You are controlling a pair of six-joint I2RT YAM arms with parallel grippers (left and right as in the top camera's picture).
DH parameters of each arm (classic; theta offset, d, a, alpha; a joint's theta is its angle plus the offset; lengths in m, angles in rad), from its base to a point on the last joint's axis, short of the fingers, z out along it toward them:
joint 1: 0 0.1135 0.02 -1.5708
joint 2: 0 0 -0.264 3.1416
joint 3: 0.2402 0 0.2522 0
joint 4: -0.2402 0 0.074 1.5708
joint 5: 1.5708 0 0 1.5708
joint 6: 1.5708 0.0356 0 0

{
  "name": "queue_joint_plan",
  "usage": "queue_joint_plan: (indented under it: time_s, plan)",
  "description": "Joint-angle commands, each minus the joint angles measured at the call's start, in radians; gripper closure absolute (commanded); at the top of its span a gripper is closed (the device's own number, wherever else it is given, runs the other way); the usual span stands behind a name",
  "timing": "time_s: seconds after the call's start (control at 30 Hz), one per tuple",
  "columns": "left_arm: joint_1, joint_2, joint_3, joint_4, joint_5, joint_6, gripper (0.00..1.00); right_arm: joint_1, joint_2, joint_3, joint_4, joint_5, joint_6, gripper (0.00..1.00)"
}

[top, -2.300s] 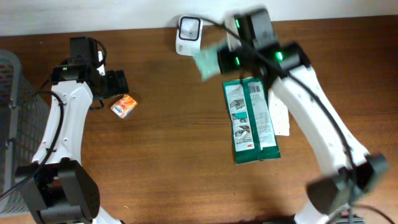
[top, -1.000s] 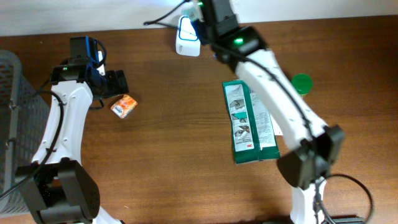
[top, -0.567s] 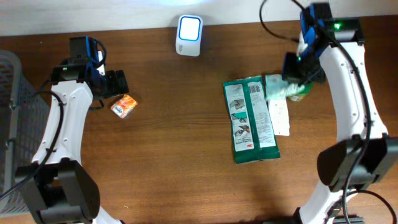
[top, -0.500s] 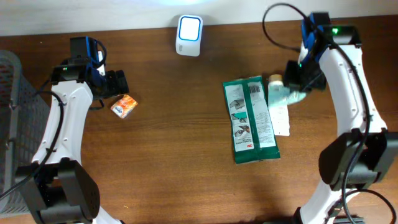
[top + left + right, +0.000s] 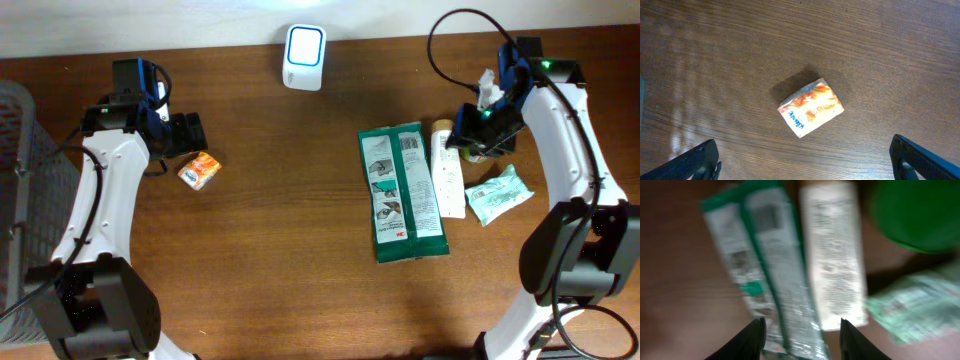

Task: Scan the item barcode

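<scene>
- The left arm (image 5: 112, 170) has smooth white shells on its long links, black housings at the joints and a bulky black elbow (image 5: 105, 315).
- The right arm (image 5: 578, 140) is built alike: white links and a rounded black joint (image 5: 565, 262).
- A small green light (image 5: 103, 110) glows on the left arm's upper housing, and a second green lamp (image 5: 546, 66) on the right arm's.
- A blue part (image 5: 150, 82) sits near the left wrist.
- A thin black cable (image 5: 88, 215) runs along the left arm.
- A black cable loop (image 5: 436, 35) arcs off the right arm.
- The left gripper (image 5: 805, 162) has matte black, blunt fingers (image 5: 697, 162).
- The right gripper (image 5: 802, 340) has black, tapering fingertips (image 5: 752, 340), which are blurred.
</scene>
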Motion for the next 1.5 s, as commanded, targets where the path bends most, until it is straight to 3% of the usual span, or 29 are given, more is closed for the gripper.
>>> queue_joint_plan:
  time_s: [0.0,0.03,0.1,0.43,0.5,0.6,0.67,0.7,0.77,0.83,0.87,1.0,1.27,1.47]
  plan:
    - [0.002,-0.011,0.01,0.002,-0.008,0.005,0.01,0.114,-0.01,0.021,0.085,-0.18,-0.025,0.56]
    - [0.002,-0.011,0.01,0.002,-0.008,0.005,0.01,0.161,-0.01,0.021,0.133,-0.195,-0.006,0.56]
    - [0.002,-0.011,0.01,0.002,-0.007,0.005,0.01,0.274,-0.009,0.021,0.247,-0.186,0.072,0.44]
    - [0.002,-0.012,0.011,0.061,0.0,0.006,0.01,0.565,0.14,0.021,0.61,-0.18,0.228,0.45]
    - [0.009,-0.016,0.069,0.055,0.0,0.025,0.0,0.595,0.171,0.021,0.668,-0.18,0.231,0.46]
    - [0.051,-0.023,0.301,-0.08,0.01,0.024,0.02,0.668,0.218,0.021,0.791,-0.161,0.23,0.49]
    - [0.058,-0.023,0.378,-0.138,0.069,0.024,0.08,0.691,0.232,0.021,0.801,-0.095,0.23,0.43]
    - [0.058,-0.022,0.375,-0.159,0.072,0.025,0.16,0.686,0.232,0.021,0.787,-0.056,0.226,0.42]
    - [0.058,0.016,0.332,-0.169,0.071,0.096,0.64,0.615,0.232,0.021,0.726,-0.052,0.226,0.43]
    - [0.058,0.079,0.315,-0.158,0.062,0.149,0.92,0.552,0.232,0.021,0.666,-0.055,0.226,0.44]
    - [0.058,0.123,0.311,-0.148,0.059,0.169,0.96,0.518,0.232,0.021,0.633,-0.06,0.226,0.49]
    - [0.058,0.288,0.303,-0.106,-0.045,0.19,1.0,0.487,0.232,0.021,0.585,-0.055,0.222,0.5]
    - [0.063,0.477,0.302,-0.051,-0.078,0.219,1.0,0.489,0.232,0.021,0.585,-0.051,0.222,0.5]
    - [0.026,0.54,0.302,-0.138,0.092,0.219,1.0,0.489,0.232,0.021,0.585,-0.025,0.222,0.5]
